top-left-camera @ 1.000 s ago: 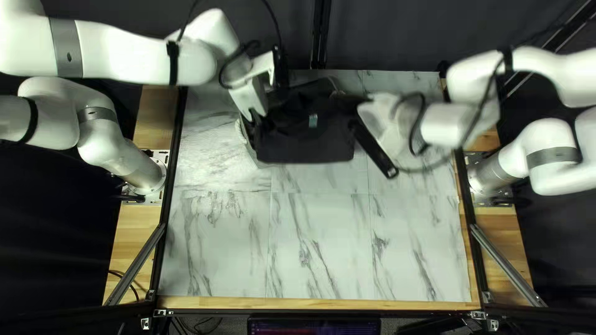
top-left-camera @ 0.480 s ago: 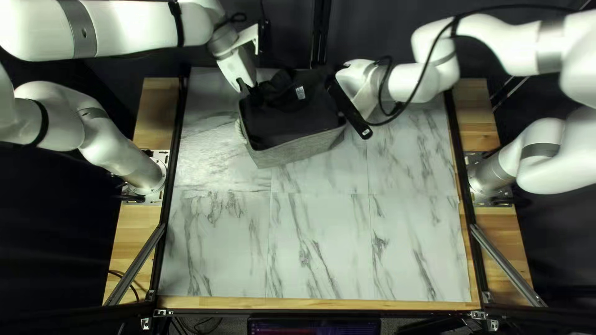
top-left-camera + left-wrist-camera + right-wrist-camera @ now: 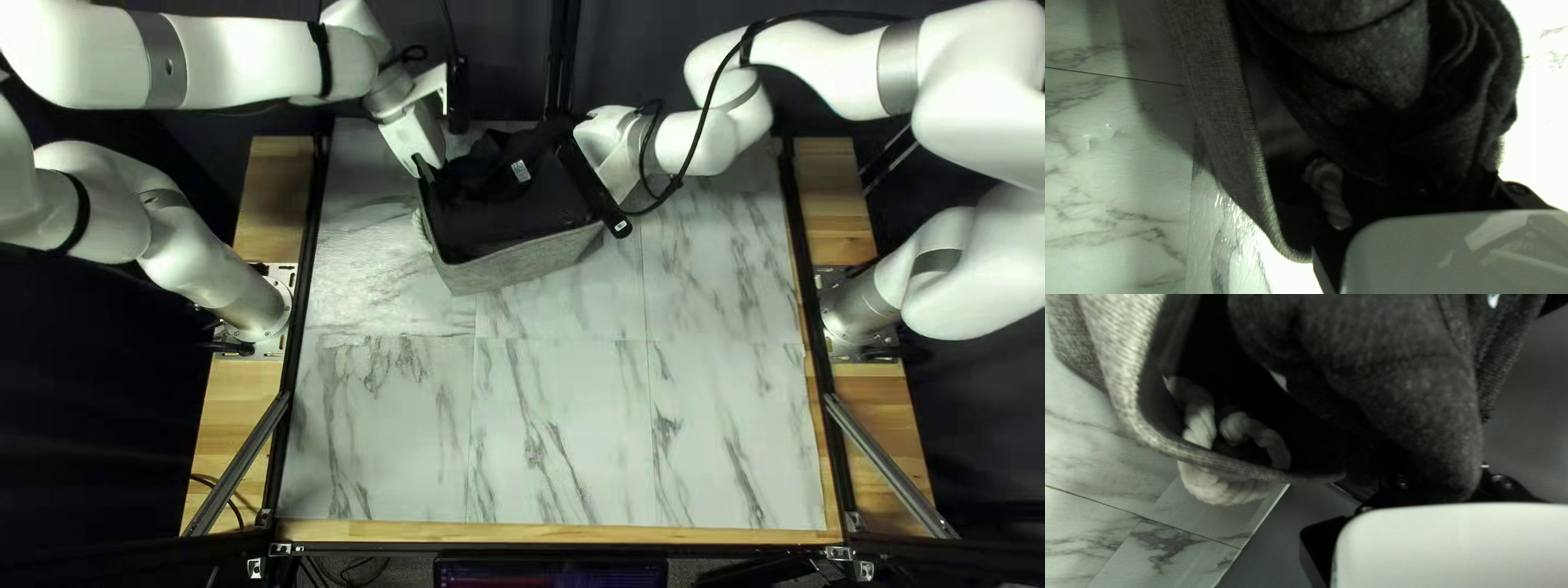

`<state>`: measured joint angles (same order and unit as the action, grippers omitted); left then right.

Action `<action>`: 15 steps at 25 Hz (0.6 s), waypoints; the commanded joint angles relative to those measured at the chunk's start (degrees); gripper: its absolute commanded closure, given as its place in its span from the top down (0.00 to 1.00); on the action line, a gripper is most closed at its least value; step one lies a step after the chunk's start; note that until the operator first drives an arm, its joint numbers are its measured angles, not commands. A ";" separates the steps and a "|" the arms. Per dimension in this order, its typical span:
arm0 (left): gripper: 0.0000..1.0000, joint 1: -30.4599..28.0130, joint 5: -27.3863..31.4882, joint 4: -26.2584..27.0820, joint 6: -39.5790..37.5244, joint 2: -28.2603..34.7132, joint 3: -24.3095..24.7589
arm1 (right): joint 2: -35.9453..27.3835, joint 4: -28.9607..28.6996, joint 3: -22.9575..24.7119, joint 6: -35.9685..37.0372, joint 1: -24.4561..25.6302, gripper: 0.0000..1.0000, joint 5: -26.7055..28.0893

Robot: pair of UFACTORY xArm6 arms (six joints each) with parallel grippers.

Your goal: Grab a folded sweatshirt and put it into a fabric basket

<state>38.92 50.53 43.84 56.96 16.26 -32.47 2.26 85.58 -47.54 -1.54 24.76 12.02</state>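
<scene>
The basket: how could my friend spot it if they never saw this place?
Find the marble-patterned tabletop and look towards its far edge. The basket stands there, boxy, with grey fabric walls. Unlike the dark sweatshirt in its opening, it has pale twisted rope handles.

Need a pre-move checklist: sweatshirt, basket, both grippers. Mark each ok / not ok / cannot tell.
1. Basket upright on the table: ok.
2. Sweatshirt in the basket's opening: ok, bunched there.
3. All cloth below the rim: cannot tell, cloth hides part of the far rim.
4. Left gripper and right gripper clear of cloth: not ok, both are right at it, at opposite ends of the basket.
5. Both grippers released: cannot tell, cloth and shadow hide it.
6. Rope handle clear of the right gripper: ok, visible part sits apart from it.
</scene>
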 commanded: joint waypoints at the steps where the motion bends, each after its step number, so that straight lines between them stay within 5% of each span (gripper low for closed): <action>1: 0.00 -2.77 -4.04 1.99 1.00 -1.05 2.20 | 2.07 8.98 -0.18 -10.31 -1.60 0.00 1.72; 7: 0.00 -7.00 -9.42 4.35 1.86 -3.00 4.17 | 5.10 13.69 -1.22 -16.58 -3.63 0.01 3.54; 8: 0.00 -7.37 -10.13 4.75 2.25 -3.39 4.39 | 6.00 14.65 -1.37 -18.33 -4.05 0.24 4.19; 9: 0.00 -7.51 -10.45 4.86 2.34 -3.53 4.50 | 6.29 14.62 -1.42 -18.60 -4.19 0.93 4.43; 10: 0.00 -7.83 -11.14 5.21 2.59 -3.66 4.90 | 7.24 14.84 -1.64 -18.99 -4.56 0.93 4.90; 11: 0.00 -7.94 -11.32 5.00 2.37 -3.45 5.11 | 7.69 14.03 -1.77 -18.66 -4.95 0.00 5.44; 12: 0.30 -8.00 -11.41 4.77 2.13 -3.28 5.22 | 7.81 13.15 -1.78 -18.20 -5.26 0.64 5.85; 13: 1.00 -8.56 -11.30 3.64 0.65 -2.46 5.30 | 7.89 11.50 -2.04 -17.10 -5.38 1.00 5.87; 15: 1.00 -9.44 -11.15 1.37 -1.58 -1.04 5.17 | 6.64 9.79 -1.59 -15.74 -5.31 1.00 5.71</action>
<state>30.53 39.27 47.60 57.85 13.62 -27.27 9.72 97.72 -49.33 -18.99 19.62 17.53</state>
